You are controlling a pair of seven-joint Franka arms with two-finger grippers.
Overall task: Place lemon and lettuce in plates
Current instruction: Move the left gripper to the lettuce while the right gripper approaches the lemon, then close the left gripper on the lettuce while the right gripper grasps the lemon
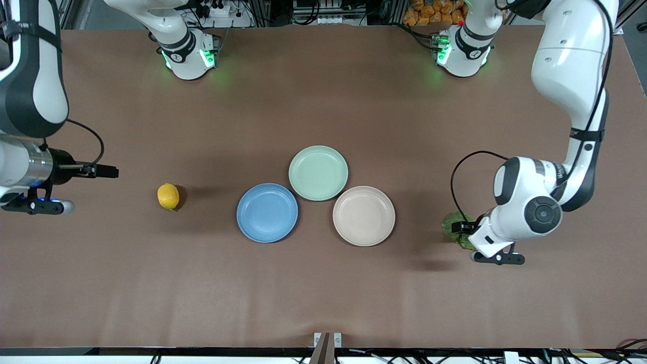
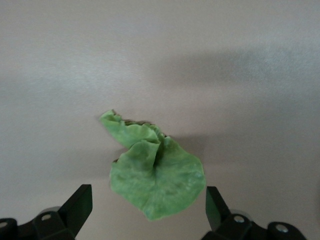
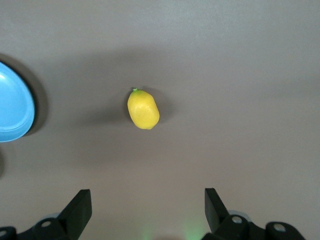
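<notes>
A: Risk first? Thin, crinkled lettuce [image 2: 155,175] lying flat on the bench [image 1: 323,293]: easy to pinch only an edge and tear it, or to drive the fingertips into the bench surface on the way down.

B: Agreed. Also likely to flop or slip out on the way to the beige plate [image 1: 364,216]. And the lemon [image 1: 168,196]?

A: Round and smooth, so prone to rolling if touched off-centre by 1 finger before the other. Could squirt out sideways toward the blue plate [image 1: 267,212].

B: Worth noting the mint-green plate [image 1: 318,173] sitting close to both of the other 2: a sloppy drop could land there instead.

A: Positions now?

B: Left pincer [image 2: 150,212] hanging over the lettuce toward the left arm's end of the bench, fingers spread wide, gripping nothing. Leaf sitting between the 2 fingertips in the left wrist view, with its curled end pointing away from them.

A: Right pincer [image 3: 147,212] likewise spread wide and empty, near the right arm's end of the bench. Lemon well apart from it, centred between the fingers' line in the right wrist view but clearly ahead of them, about a plate's width from the blue plate's edge [image 3: 15,105].

B: Both plates bare so far; nothing placed yet.
</notes>
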